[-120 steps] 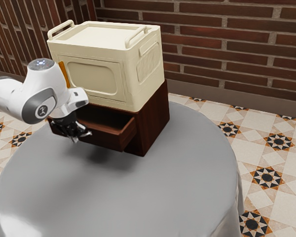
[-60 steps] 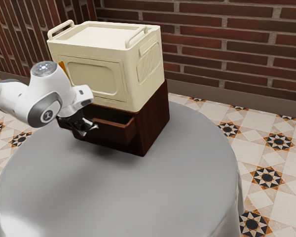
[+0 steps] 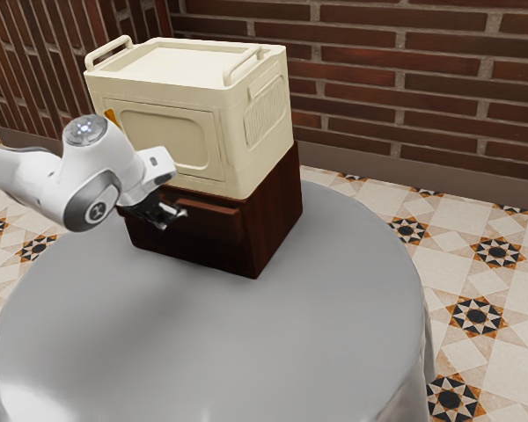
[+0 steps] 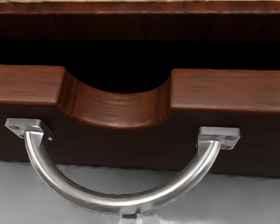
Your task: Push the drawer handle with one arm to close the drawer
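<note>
Evidently, left of the exterior view's centre, the gripper (image 3: 174, 216) is facing the drawer (image 3: 209, 230), presumably for pushing; its opening or hold I cannot tell; in the wrist view, the handle (image 4: 126, 201) is curving outward; the drawer is standing slightly open.

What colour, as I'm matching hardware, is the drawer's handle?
The handle is shiny silver, clearest in the wrist view.
</note>
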